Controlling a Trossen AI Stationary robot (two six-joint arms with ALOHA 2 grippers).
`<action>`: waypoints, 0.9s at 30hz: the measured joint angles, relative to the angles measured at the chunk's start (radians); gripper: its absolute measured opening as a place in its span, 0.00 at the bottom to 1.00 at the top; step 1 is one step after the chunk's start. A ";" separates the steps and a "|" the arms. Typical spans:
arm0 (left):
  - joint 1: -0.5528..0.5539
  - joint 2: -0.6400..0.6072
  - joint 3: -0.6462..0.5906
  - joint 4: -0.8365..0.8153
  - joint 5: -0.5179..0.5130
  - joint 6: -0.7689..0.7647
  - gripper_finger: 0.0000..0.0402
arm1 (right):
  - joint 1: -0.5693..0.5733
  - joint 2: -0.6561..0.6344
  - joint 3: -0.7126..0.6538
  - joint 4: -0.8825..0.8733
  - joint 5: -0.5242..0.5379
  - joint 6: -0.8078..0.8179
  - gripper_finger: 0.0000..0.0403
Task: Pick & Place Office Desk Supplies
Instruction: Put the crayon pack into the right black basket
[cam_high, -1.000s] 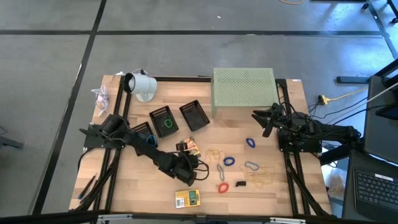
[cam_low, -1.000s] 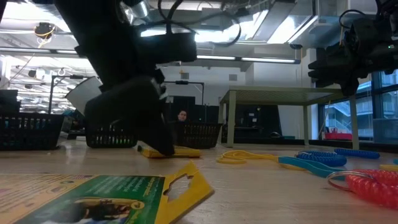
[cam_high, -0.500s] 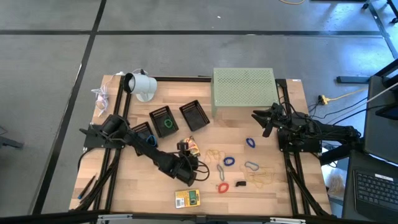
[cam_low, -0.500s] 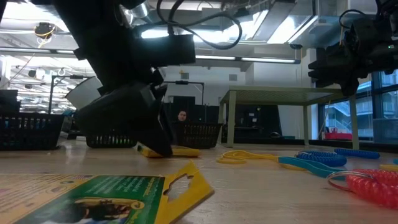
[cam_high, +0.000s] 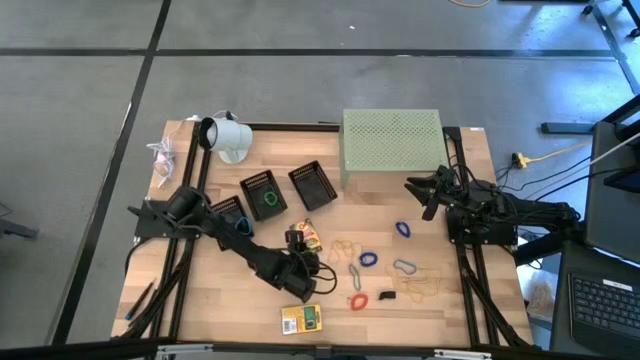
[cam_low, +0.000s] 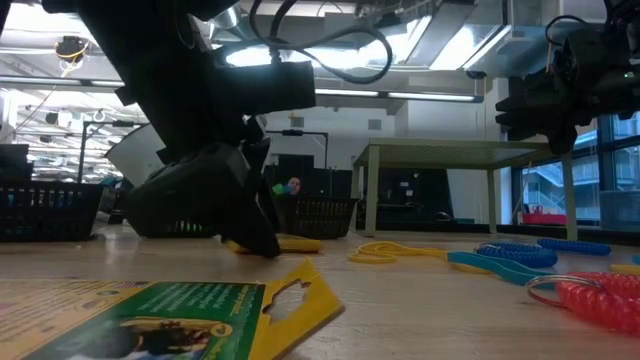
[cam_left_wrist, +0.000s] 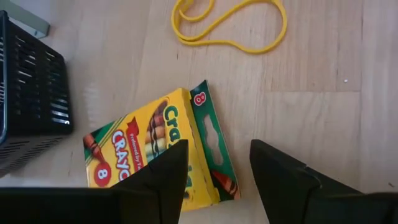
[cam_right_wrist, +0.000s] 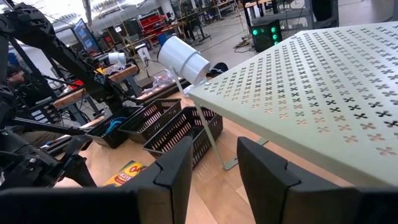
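A yellow crayon packet (cam_left_wrist: 149, 155) lies flat on the wooden table (cam_high: 240, 300), near the black baskets; it also shows in the high view (cam_high: 310, 236). My left gripper (cam_left_wrist: 217, 180) is open, and the packet's green flap end (cam_left_wrist: 208, 134) sits between its fingers. In the low view my left gripper (cam_low: 262, 240) reaches down to the table at the packet (cam_low: 292, 243). A second yellow packet (cam_high: 301, 319) lies by the near edge. My right gripper (cam_right_wrist: 214, 180) waits open at the right, beside the pale green stand (cam_high: 391, 140). My left gripper comes at the crayon packet slanting down from the table's left, one finger (cam_left_wrist: 165, 177) over the packet's yellow face, the other (cam_left_wrist: 280, 180) beyond its green end. Whether either finger touches the packet, I cannot tell.
Three black baskets (cam_high: 264, 193) stand at centre left, one holding a green band (cam_high: 268, 198). Loose rubber bands lie to the right: yellow (cam_high: 347, 245), blue (cam_high: 368, 259), red (cam_high: 357, 300). A metal clip (cam_high: 404, 266) and a white cylinder (cam_high: 225, 135) are also there.
My left gripper has rolled a little about its own line and tipped lower over the crayon packet. The packet lies where it was.
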 joint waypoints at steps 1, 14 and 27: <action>0.000 0.005 0.001 -0.001 -0.004 0.000 0.42 | 0.000 0.000 0.000 0.000 0.000 0.000 0.32; 0.002 0.023 -0.001 -0.002 -0.005 -0.034 0.20 | 0.000 0.000 0.000 0.000 -0.001 0.000 0.32; 0.003 0.025 -0.004 -0.012 -0.036 -0.061 0.02 | 0.000 0.000 0.000 0.000 -0.001 0.000 0.33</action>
